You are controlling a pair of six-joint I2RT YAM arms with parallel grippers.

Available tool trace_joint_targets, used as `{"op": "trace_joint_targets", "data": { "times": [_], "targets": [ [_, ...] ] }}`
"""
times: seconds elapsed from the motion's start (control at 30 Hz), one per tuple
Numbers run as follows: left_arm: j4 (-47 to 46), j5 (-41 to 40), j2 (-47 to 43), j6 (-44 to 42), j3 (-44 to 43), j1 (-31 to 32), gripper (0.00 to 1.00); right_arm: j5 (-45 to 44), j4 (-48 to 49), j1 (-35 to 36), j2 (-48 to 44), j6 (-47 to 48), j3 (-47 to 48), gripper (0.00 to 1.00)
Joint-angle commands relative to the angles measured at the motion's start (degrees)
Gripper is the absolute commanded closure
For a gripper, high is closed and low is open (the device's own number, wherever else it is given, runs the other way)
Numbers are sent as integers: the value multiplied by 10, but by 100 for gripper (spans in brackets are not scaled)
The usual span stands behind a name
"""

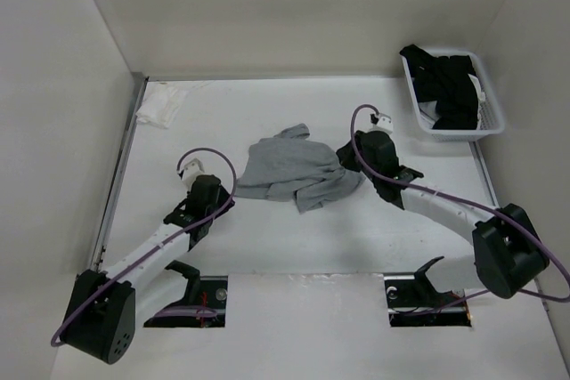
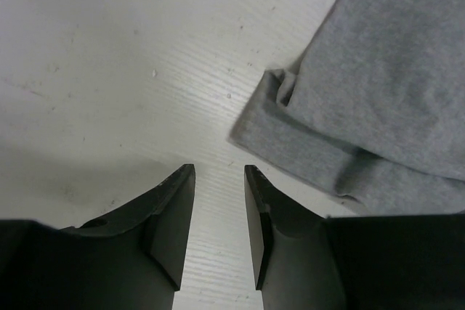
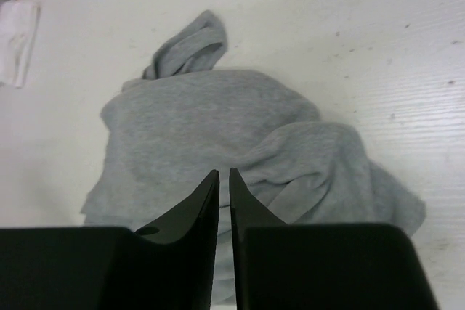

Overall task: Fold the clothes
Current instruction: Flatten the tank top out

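The clothes (image 1: 289,166) are one light grey tank top, lying crumpled in the middle of the table with a strap sticking out at the far side. My left gripper (image 1: 223,200) hovers just left of its near-left corner. In the left wrist view this gripper (image 2: 218,172) is open over bare table, with the grey hem (image 2: 378,92) to its right and untouched. My right gripper (image 1: 344,159) is at the garment's right edge. In the right wrist view its jaws (image 3: 224,172) are almost together but empty, above the grey fabric (image 3: 211,121).
A white basket (image 1: 494,113) holding black garments (image 1: 450,82) stands at the back right. A small white cloth (image 1: 160,106) lies at the back left corner, also showing in the right wrist view (image 3: 16,41). Walls enclose the table on the left, right and far sides.
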State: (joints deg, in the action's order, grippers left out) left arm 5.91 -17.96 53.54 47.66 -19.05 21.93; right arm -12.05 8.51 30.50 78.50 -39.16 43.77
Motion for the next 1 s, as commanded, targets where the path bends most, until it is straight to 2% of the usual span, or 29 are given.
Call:
{"op": "trace_joint_targets", "data": {
  "times": [0.0, 0.17, 0.43, 0.53, 0.63, 0.77, 0.97],
  "targets": [
    [-40, 39, 38, 5, 2, -7, 65, -3, 28, 28, -24, 7, -18, 88],
    [-106, 55, 92, -16, -5, -12, 63, -3, 30, 72, -39, -1, -47, 87],
    [-150, 63, 167, -30, -12, -14, 63, -2, 59, 105, -21, -30, -76, 85],
    [-159, 71, 185, -31, -13, -15, 66, -2, 61, 106, -15, -33, -78, 83],
    [-163, 76, 191, -32, -14, -17, 79, -8, 62, 106, -22, -39, -87, 74],
    [-151, 77, 155, -33, -16, -22, 94, -9, 32, 85, -33, -58, -108, 61],
    [-105, 57, 4, -28, -21, -18, 97, -29, -48, 52, -76, -79, -151, 51]
  ]
}}
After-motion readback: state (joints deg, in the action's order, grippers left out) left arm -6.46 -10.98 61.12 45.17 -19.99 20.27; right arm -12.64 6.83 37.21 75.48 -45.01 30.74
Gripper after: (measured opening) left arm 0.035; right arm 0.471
